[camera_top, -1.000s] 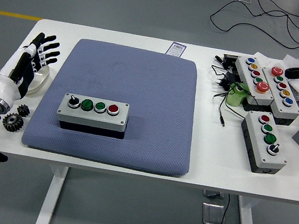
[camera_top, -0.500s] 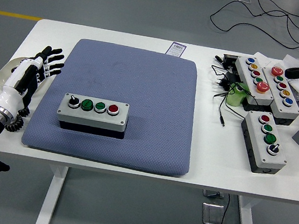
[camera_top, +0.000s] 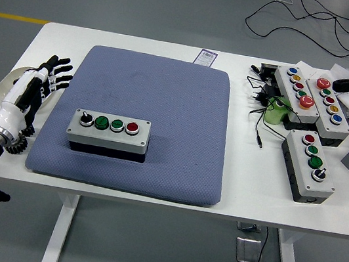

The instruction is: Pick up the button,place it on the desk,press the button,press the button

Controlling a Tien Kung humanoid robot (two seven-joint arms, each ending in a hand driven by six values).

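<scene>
Left hand pulled in beside the pad, box already down.

My white-and-black left hand (camera_top: 35,86) has drifted back from the far-left table edge toward the blue padded mat (camera_top: 143,119), fingers spread and holding nothing; pressing looks next. The grey four-button control box (camera_top: 108,132) sits on the mat's near-left part. I count four button boxes: this one and three at the right (camera_top: 307,165).

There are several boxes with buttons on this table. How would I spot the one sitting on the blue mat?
Find the big blue mat covering the middle of the white table. Near its front left lies a grey button box with a black base, alone there. Like the nearest of the boxes clustered at the table's right, it has a row of one black knob, two green buttons and one red.
</scene>
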